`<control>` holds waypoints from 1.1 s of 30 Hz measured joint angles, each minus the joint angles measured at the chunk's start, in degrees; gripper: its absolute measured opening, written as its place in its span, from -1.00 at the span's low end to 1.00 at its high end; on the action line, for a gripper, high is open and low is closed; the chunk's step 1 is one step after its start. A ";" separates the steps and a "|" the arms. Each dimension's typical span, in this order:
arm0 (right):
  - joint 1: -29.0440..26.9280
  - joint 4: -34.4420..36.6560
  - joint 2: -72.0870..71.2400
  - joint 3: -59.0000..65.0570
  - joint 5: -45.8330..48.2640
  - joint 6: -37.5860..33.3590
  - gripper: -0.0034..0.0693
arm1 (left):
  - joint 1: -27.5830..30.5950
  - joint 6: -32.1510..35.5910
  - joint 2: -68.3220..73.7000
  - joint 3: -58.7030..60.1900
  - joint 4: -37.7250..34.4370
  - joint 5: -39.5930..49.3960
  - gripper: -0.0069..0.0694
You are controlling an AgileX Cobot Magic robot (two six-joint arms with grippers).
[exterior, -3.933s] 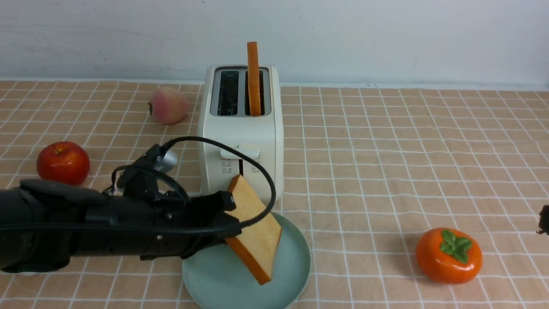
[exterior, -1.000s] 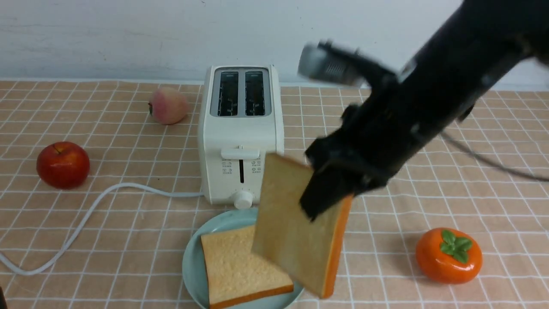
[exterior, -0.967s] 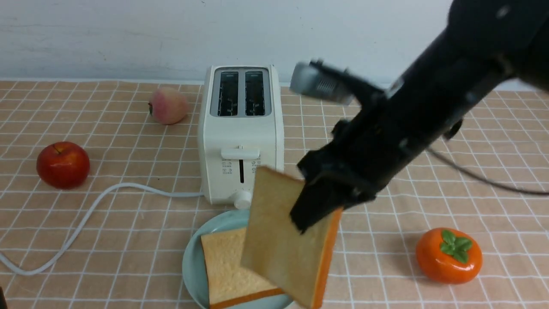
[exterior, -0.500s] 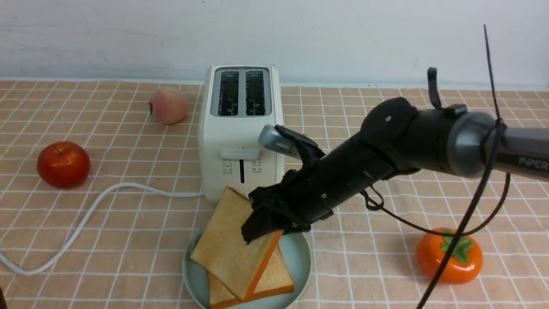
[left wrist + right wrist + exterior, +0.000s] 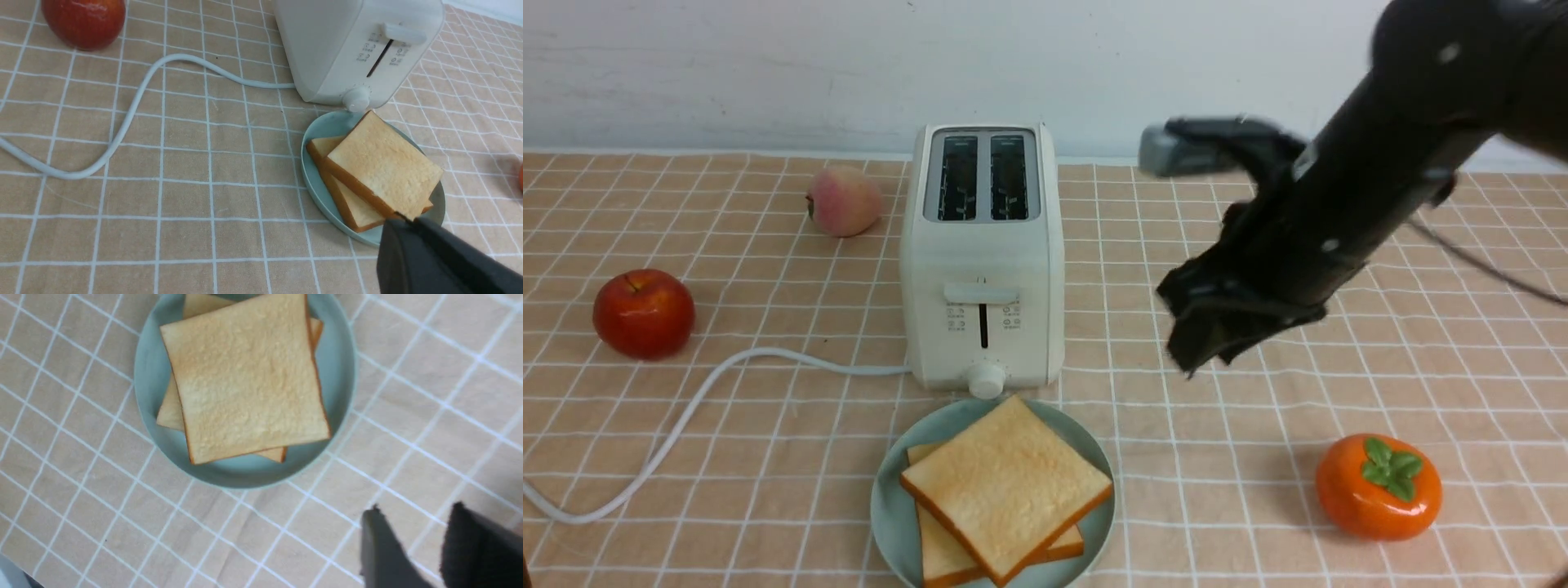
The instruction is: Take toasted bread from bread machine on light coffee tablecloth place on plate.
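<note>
Front view: two toast slices (image 5: 1005,482) lay stacked on the plate (image 5: 886,506) just in front of the toaster (image 5: 980,261), probably light, stiff, crumbly, best pinched at a crust edge. Right tool (image 5: 1205,347) hung parted, empty; left tool (image 5: 408,232) was closed.

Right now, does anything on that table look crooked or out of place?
Only slightly: the top slice lies twisted on the lower slice, so their corners do not line up on the plate. Both lie flat; nothing looks spilled or damaged.
</note>
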 joint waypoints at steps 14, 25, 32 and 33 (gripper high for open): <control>1.16 -20.95 -62.34 41.39 -33.82 16.98 -0.93 | 0.00 0.00 0.00 0.00 1.28 -4.51 -0.86; 1.16 -41.75 -90.39 73.25 -59.90 31.01 -0.91 | 0.00 0.00 0.00 0.00 1.33 -5.12 -0.86; 1.16 -48.81 -92.67 73.55 -60.33 31.24 -0.90 | 0.00 0.00 0.00 0.00 1.48 -5.11 -0.86; 1.16 -49.66 -92.67 73.55 -60.33 31.24 -0.90 | 0.00 0.00 0.00 0.00 1.48 -5.05 -0.86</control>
